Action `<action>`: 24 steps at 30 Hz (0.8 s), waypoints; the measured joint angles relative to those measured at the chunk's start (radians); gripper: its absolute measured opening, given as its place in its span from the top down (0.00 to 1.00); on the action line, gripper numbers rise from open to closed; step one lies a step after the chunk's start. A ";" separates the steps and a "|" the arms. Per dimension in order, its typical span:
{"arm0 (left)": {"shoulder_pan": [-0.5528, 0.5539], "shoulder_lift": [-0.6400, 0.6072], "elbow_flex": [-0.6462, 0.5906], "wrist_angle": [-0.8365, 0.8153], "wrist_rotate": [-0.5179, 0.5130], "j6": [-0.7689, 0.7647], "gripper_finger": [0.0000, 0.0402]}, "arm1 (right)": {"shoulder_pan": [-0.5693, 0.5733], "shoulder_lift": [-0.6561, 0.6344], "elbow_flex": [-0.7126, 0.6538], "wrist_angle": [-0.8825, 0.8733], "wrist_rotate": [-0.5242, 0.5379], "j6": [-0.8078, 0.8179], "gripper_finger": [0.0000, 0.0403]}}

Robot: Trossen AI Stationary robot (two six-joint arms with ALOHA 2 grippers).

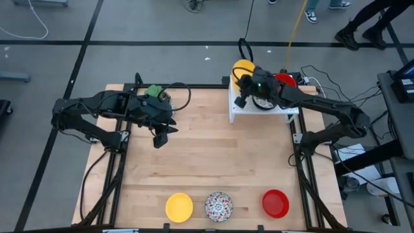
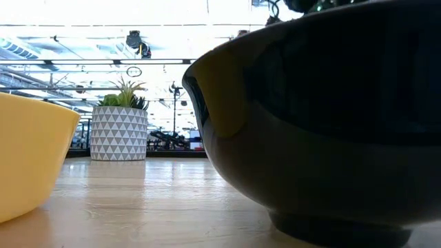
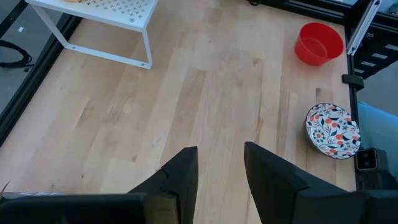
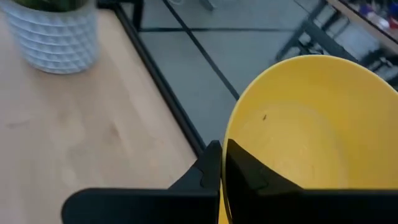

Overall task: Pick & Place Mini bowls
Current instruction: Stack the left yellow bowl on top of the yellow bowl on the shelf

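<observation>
On the white rack [image 1: 272, 111] at the table's far right a yellow mini bowl [image 1: 243, 66] sits at the far-left corner, with a red one [image 1: 285, 79] to its right. My right gripper [image 1: 240, 81] [image 4: 222, 163] is shut on the yellow bowl [image 4: 311, 124]. Three more bowls rest on their bases along the near edge: yellow [image 1: 179, 207], patterned [image 1: 218, 206], red [image 1: 275, 203]. My left gripper [image 1: 159, 138] [image 3: 221, 171] hangs open over bare table at the left; its wrist view shows the red bowl [image 3: 318, 42] and patterned bowl [image 3: 333, 130]. My right gripper pinches the yellow bowl's rim [image 4: 229, 134], one finger [image 4: 210, 167] outside the wall and the other [image 4: 244, 167] inside the hollow. The fingers come from above, slanting toward the table's left side. Whether the bowl's base is off the rack, I cannot tell.
A white triangle-patterned pot with a green plant [image 1: 155, 92] [image 2: 118, 131] stands at the far left of the table, close behind my left arm. In the low view the near-edge yellow bowl [image 2: 27, 155] and a bowl in dark shadow [image 2: 324, 117] fill the foreground. The table's middle [image 1: 213, 155] is bare wood.
</observation>
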 joint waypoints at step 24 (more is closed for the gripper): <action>0.000 0.000 0.000 0.000 -0.002 0.027 0.67 | -0.078 0.056 0.000 -0.055 -0.052 0.052 1.00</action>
